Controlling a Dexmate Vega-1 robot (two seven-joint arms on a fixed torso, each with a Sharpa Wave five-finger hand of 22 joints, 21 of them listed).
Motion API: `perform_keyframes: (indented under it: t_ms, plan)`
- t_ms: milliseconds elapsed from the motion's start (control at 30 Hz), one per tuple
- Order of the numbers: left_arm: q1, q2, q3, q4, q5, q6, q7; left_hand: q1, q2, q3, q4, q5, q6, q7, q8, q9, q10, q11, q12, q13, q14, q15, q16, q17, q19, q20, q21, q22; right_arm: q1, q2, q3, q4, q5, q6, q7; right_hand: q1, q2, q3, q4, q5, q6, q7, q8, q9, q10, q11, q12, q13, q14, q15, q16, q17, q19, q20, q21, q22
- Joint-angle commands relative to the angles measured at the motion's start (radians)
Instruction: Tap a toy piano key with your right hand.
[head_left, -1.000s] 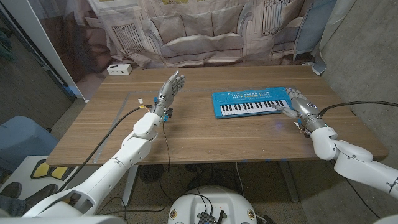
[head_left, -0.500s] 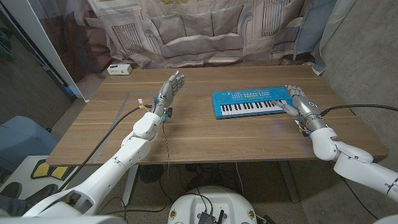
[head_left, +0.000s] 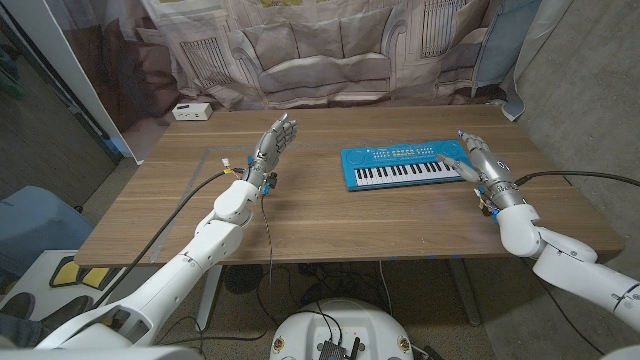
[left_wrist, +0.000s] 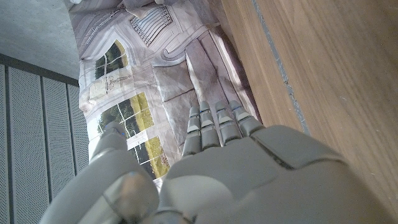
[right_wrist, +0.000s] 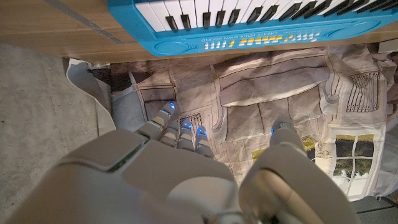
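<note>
The blue toy piano (head_left: 398, 165) with white and black keys lies on the right half of the wooden table (head_left: 330, 215). My right hand (head_left: 476, 160) is at the piano's right end, fingers stretched out and apart, holding nothing; its thumb hangs over the last keys. Whether it touches a key I cannot tell. In the right wrist view the piano (right_wrist: 249, 18) lies beyond my right hand (right_wrist: 174, 180). My left hand (head_left: 273, 141) stands on its edge left of the piano, fingers straight, holding nothing. It also shows in the left wrist view (left_wrist: 236, 168).
A small white box (head_left: 190, 112) sits at the table's back left corner. A printed curtain (head_left: 320, 50) hangs behind the table. A cable (head_left: 268, 215) runs along my left forearm. Bare wood lies between my left hand and the piano.
My right hand has risen a little above the piano's right end and its fingers now point further back. My left hand has not moved.
</note>
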Motion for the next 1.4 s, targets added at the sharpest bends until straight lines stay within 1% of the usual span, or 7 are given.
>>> perform_keyframes:
  t_ms: [33, 467, 633, 733, 1100, 1233, 1400]
  plan:
    - [0.005, 0.005, -0.003, -0.004, -0.003, -0.004, -0.003, 0.000, 0.011, 0.011, 0.000, -0.001, 0.005, -0.001, 0.000, 0.005, 0.008, -0.003, 0.003, 0.005, 0.000, 0.000, 0.003, 0.004, 0.003, -0.003, -0.001, 0.005, 0.006, 0.039, 0.021, 0.034, 0.050, 0.117, -0.003, 0.012, -0.004, -0.002, 0.001, 0.006, 0.013, 0.014, 0.007, 0.002, 0.012, 0.008, 0.003, 0.003, 0.013, 0.001, 0.010, 0.003, 0.019, -0.029, 0.006, 0.003]
    - [0.008, 0.012, -0.008, -0.003, -0.013, -0.009, -0.018, 0.000, 0.011, 0.011, 0.000, -0.001, 0.006, -0.001, 0.000, 0.005, 0.008, -0.002, 0.003, 0.005, 0.003, 0.000, 0.004, 0.004, 0.004, -0.004, 0.000, 0.005, 0.027, 0.068, 0.027, 0.065, 0.084, 0.192, 0.033, 0.018, -0.005, -0.001, 0.000, 0.008, 0.017, 0.019, 0.005, 0.002, 0.008, 0.008, -0.003, 0.002, 0.010, 0.006, 0.004, 0.002, 0.021, -0.028, 0.000, 0.003]
    - [0.006, 0.011, -0.010, 0.004, -0.019, -0.015, -0.027, 0.000, 0.011, 0.011, 0.000, -0.001, 0.006, 0.000, 0.000, 0.005, 0.008, -0.003, 0.002, 0.005, 0.003, 0.000, 0.004, 0.004, 0.004, -0.004, 0.000, 0.005, 0.036, 0.089, 0.030, 0.070, 0.101, 0.210, 0.039, 0.019, -0.005, -0.002, 0.000, 0.008, 0.019, 0.020, 0.004, 0.002, 0.009, 0.008, -0.005, 0.002, 0.009, 0.007, 0.002, 0.002, 0.020, -0.026, -0.003, 0.003]
    - [0.003, 0.005, -0.011, 0.016, -0.026, -0.027, -0.037, 0.000, 0.011, 0.011, 0.000, -0.001, 0.006, 0.000, 0.000, 0.005, 0.008, -0.003, 0.002, 0.005, 0.004, 0.000, 0.004, 0.004, 0.005, -0.005, 0.000, 0.005, 0.044, 0.104, 0.031, 0.078, 0.116, 0.228, 0.043, 0.017, -0.007, -0.004, 0.004, 0.009, 0.060, 0.028, 0.015, 0.003, 0.032, 0.020, -0.001, 0.002, 0.012, 0.010, -0.002, 0.002, 0.020, -0.023, -0.011, 0.003]
    - [-0.003, 0.003, -0.015, 0.034, -0.034, -0.042, -0.054, 0.000, 0.012, 0.012, 0.000, -0.001, 0.007, 0.000, 0.000, 0.005, 0.009, -0.003, 0.003, 0.005, 0.003, -0.001, 0.004, 0.004, 0.005, -0.005, 0.000, 0.005, 0.085, 0.161, 0.024, 0.136, 0.206, 0.325, 0.101, 0.018, -0.009, -0.006, 0.005, 0.010, 0.063, 0.027, 0.012, 0.003, 0.032, 0.022, -0.005, 0.002, 0.017, 0.011, -0.004, 0.002, 0.031, -0.025, -0.012, 0.003]
    - [-0.007, -0.001, -0.016, 0.046, -0.042, -0.049, -0.065, 0.000, 0.012, 0.012, 0.000, -0.001, 0.007, 0.000, 0.000, 0.005, 0.010, -0.001, 0.003, 0.005, 0.003, -0.001, 0.003, 0.004, 0.005, -0.005, 0.000, 0.005, 0.101, 0.180, 0.023, 0.159, 0.256, 0.366, 0.140, 0.019, -0.009, -0.006, 0.005, 0.011, 0.063, 0.028, 0.011, 0.003, 0.033, 0.023, -0.006, 0.002, 0.020, 0.013, -0.004, 0.001, 0.035, -0.026, -0.012, 0.003]
    - [-0.015, -0.005, -0.015, 0.062, -0.050, -0.058, -0.084, 0.000, 0.012, 0.012, 0.000, -0.001, 0.007, -0.001, 0.000, 0.005, 0.009, -0.004, 0.002, 0.005, 0.003, -0.001, 0.003, 0.004, 0.005, -0.006, 0.000, 0.005, 0.109, 0.193, 0.025, 0.170, 0.297, 0.390, 0.173, 0.020, -0.010, -0.006, 0.005, 0.011, 0.064, 0.031, 0.009, 0.003, 0.034, 0.024, -0.008, 0.002, 0.021, 0.013, -0.005, 0.001, 0.036, -0.025, -0.013, 0.002]
